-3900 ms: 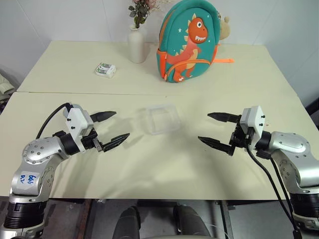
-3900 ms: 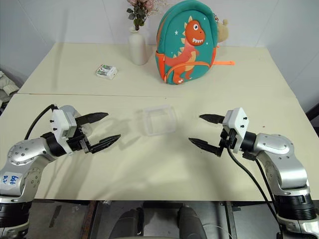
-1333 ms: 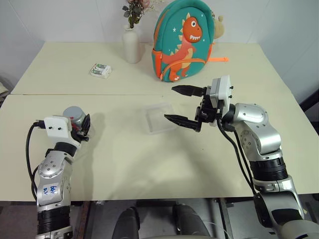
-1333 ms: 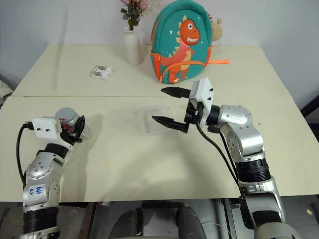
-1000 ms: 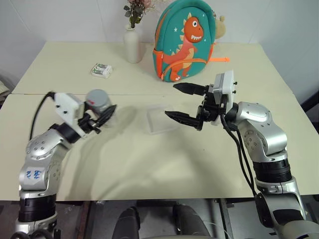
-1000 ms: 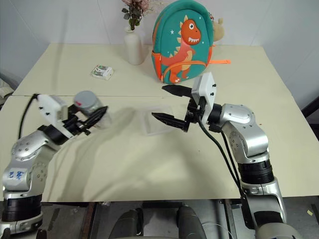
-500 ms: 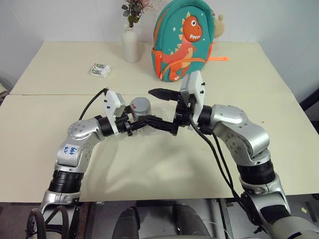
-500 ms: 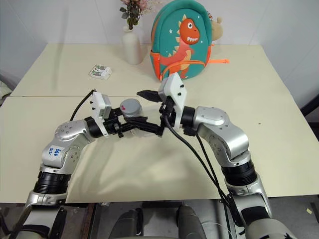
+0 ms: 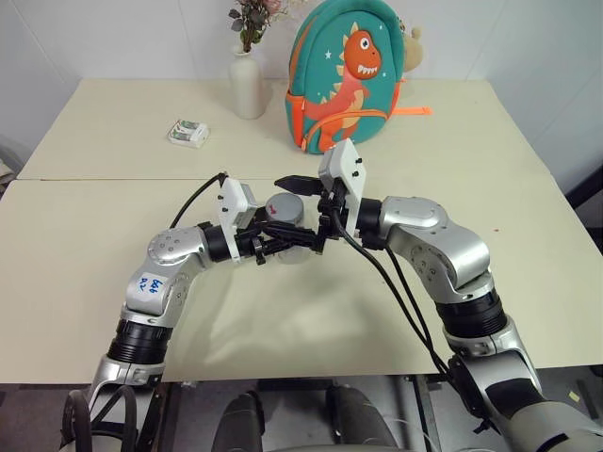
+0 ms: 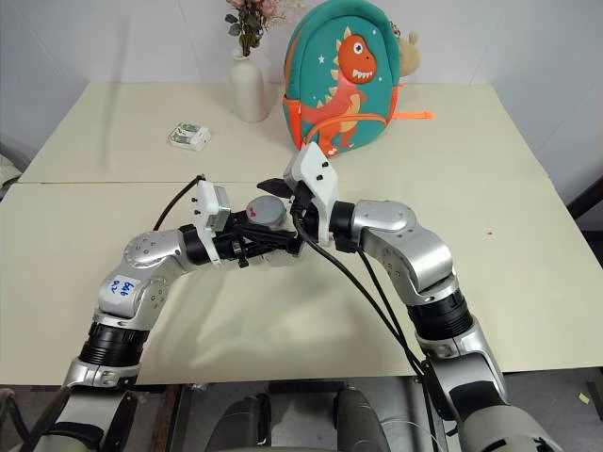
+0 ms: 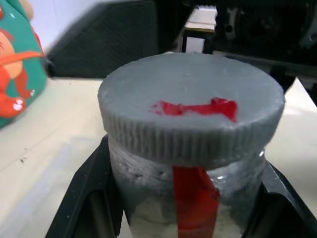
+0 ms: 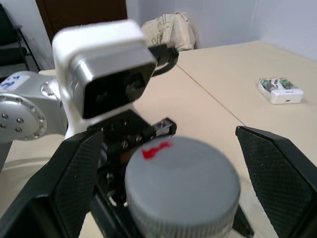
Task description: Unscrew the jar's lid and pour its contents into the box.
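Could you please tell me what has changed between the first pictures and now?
The left gripper has taken hold of the jar and carried it in from the robot's left to the middle, above the near table. The right gripper has swung in from the right; its open fingers now stand either side of the lid, which is still on. The vase, packet and backpack stayed put.

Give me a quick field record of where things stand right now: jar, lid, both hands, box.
jar: held off the table in the left hand, upright
lid: on the jar, red mark on top
left hand: shut on the jar
right hand: open, one finger on each side of the lid, not closed on it
box: hidden behind the arms, cannot tell
background: backpack, vase, small packet
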Tool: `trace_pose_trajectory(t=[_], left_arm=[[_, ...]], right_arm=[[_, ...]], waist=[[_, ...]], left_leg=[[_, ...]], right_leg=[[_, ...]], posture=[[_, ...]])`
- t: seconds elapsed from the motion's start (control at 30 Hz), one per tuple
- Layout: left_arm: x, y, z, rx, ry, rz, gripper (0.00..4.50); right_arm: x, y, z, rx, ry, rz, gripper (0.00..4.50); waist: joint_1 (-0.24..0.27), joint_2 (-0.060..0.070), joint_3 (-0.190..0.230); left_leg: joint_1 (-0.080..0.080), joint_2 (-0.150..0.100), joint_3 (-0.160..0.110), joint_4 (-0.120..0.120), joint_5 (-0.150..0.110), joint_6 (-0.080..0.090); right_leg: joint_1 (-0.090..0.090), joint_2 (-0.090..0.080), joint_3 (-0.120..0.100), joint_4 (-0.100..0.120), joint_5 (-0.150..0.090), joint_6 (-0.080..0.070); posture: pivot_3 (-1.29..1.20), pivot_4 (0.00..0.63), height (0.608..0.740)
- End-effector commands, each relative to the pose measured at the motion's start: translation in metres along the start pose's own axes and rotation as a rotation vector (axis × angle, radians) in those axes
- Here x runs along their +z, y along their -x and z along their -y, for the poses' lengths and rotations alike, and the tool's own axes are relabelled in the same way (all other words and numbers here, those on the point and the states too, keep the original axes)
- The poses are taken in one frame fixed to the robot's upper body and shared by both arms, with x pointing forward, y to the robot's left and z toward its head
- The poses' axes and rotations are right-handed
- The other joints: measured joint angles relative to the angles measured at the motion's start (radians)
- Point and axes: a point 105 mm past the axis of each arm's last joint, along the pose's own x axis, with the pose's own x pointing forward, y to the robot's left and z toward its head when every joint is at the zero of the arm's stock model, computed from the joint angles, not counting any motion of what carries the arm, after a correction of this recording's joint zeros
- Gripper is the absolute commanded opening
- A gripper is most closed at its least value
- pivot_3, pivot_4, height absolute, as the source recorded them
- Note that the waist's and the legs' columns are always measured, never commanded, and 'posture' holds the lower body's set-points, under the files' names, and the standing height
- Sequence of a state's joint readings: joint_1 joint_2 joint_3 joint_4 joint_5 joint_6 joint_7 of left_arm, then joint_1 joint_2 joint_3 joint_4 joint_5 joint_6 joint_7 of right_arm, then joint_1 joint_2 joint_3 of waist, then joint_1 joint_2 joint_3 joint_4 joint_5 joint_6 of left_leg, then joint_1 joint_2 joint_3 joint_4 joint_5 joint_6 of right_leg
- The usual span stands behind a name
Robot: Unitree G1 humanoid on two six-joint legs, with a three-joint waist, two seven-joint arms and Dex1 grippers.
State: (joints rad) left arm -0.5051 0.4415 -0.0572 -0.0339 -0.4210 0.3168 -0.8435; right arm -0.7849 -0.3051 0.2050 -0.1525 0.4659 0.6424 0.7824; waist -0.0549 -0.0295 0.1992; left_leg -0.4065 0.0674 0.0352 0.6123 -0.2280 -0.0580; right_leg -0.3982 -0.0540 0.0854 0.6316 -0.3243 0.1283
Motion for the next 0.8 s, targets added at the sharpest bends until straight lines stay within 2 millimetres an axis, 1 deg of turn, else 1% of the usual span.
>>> trace_pose_trajectory(t=[0.03, 0.27, 0.7, 0.8], left_arm=[[0.010, -0.002, 0.004, -0.016, -0.047, 0.020, 2.25], [0.013, -0.001, 0.002, -0.010, -0.050, 0.024, 2.25], [0.022, -0.001, 0.000, -0.002, -0.053, 0.039, 2.25], [0.022, -0.001, 0.000, -0.001, -0.053, 0.039, 2.25]], right_arm=[[0.017, 0.001, -0.001, 0.014, 0.016, 0.054, 4.50], [0.015, 0.000, -0.002, 0.028, 0.017, 0.034, 4.50], [0.000, 0.002, -0.001, 0.045, 0.010, -0.019, 4.50], [0.000, 0.002, 0.000, 0.041, 0.011, -0.018, 4.50]], waist=[[0.001, 0.000, 0.000], [0.000, 0.000, 0.000], [0.000, 0.000, 0.000], [0.000, 0.000, 0.000]], left_leg=[[0.000, 0.000, 0.000, 0.000, 0.000, 0.000], [0.000, 0.000, 0.000, 0.000, 0.000, 0.000], [0.000, 0.000, 0.000, 0.000, 0.000, 0.000], [0.000, 0.000, 0.000, 0.000, 0.000, 0.000]], right_leg=[[0.000, 0.000, 0.000, 0.000, 0.000, 0.000], [0.000, 0.000, 0.000, 0.000, 0.000, 0.000], [0.000, 0.000, 0.000, -0.001, 0.000, 0.000], [0.000, 0.000, 0.000, -0.001, 0.000, 0.000]], posture=[[0.00, 0.150, 0.740], [0.00, 0.150, 0.740], [0.00, 0.150, 0.740], [0.00, 0.150, 0.740]])
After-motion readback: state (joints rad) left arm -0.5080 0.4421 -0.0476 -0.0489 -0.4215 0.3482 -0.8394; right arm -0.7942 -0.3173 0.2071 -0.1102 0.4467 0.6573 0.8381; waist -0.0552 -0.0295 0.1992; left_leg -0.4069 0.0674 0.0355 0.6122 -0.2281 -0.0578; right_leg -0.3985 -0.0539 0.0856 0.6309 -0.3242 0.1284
